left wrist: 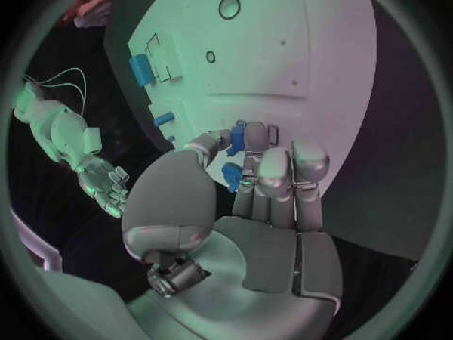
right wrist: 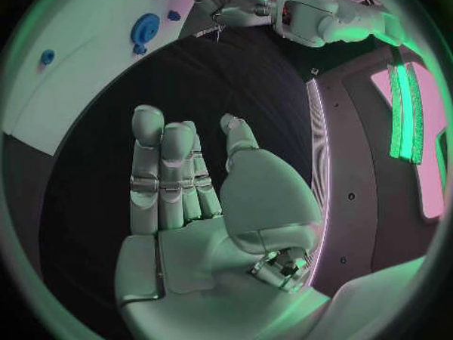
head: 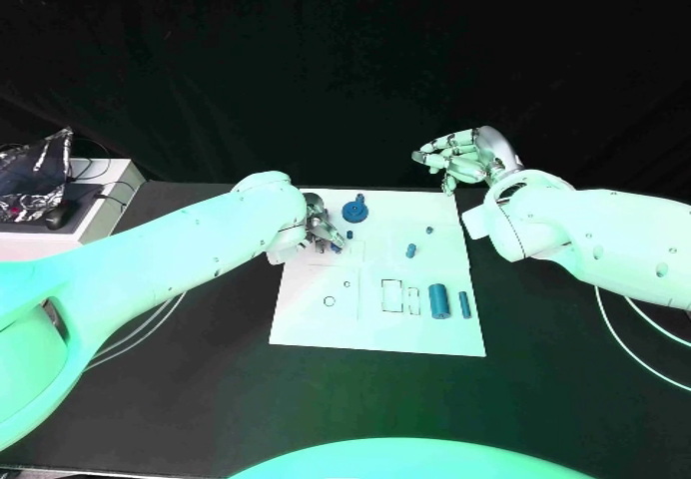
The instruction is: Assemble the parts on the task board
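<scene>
We see the left hand (left wrist: 248, 204) over the white board (head: 381, 269), its fingertips (left wrist: 248, 145) apparently pinching a small blue piece (left wrist: 236, 137), with another blue piece (left wrist: 230, 176) just under the fingers. The right hand (head: 461, 155) hovers off the board's far corner, fingers loosely apart and holding nothing.

You can't see much of the left hand (head: 320, 232) from the head camera: its own forearm covers the palm, at 10 o'clock of the task board (head: 377, 329). In the left wrist view a small blue part (left wrist: 236, 138) sits at the fingertips (left wrist: 274, 162), half covered, shape unreadable. Can't tell pinched or just touched. The board's holes and outlines are clearly visible.
</scene>
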### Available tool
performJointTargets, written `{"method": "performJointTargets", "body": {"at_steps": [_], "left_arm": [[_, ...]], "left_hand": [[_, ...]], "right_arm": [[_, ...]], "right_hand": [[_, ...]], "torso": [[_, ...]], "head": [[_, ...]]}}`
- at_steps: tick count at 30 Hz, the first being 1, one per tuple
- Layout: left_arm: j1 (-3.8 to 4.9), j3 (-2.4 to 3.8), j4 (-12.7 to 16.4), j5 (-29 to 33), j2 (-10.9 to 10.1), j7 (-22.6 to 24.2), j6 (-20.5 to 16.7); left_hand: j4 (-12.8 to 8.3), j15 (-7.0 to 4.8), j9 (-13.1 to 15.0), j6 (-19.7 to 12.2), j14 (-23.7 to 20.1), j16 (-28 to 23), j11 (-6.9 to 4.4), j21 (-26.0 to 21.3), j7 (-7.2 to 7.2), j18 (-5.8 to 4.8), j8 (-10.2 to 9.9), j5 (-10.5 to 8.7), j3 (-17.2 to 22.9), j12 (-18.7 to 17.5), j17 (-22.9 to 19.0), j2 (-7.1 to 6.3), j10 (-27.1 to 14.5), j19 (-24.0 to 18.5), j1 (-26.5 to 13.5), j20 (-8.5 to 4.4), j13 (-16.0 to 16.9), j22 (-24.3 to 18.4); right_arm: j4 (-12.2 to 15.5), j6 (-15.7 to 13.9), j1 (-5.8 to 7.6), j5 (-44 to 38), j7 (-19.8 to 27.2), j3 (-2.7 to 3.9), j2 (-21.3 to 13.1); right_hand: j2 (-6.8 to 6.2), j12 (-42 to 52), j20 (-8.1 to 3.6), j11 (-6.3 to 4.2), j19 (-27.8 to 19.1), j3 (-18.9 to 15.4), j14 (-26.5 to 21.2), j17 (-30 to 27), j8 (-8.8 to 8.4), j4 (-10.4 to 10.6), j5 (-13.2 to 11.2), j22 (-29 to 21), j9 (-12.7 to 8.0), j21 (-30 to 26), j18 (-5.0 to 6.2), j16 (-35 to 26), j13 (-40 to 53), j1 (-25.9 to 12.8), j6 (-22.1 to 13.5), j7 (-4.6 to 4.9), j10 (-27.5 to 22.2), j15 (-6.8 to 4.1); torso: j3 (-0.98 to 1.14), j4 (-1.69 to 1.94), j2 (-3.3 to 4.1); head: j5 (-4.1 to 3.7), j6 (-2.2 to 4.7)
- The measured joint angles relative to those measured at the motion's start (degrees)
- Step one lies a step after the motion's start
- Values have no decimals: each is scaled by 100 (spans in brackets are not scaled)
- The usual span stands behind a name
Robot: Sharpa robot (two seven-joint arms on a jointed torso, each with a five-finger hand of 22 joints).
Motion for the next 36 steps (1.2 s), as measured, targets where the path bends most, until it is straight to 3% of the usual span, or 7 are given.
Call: {"method": "performJointTargets", "body": {"at_steps": [36], "left_arm": [[-2,-9,20,-66,-1,45,111]], "left_hand": [[17,1,14,-30,-1,-22,24,0,30,0,-6,-9,17,0,39,-21,-2,-1,86,0,5,0]], "right_arm": [[12,41,0,-13,-10,0,-10]], "right_hand": [[0,0,0,1,0,0,0,1,0,0,0,-3,0,1,0,0,1,0,9,-9,1,0]], "torso": [[-3,4,-3]], "head": [[-21,-46]]}}
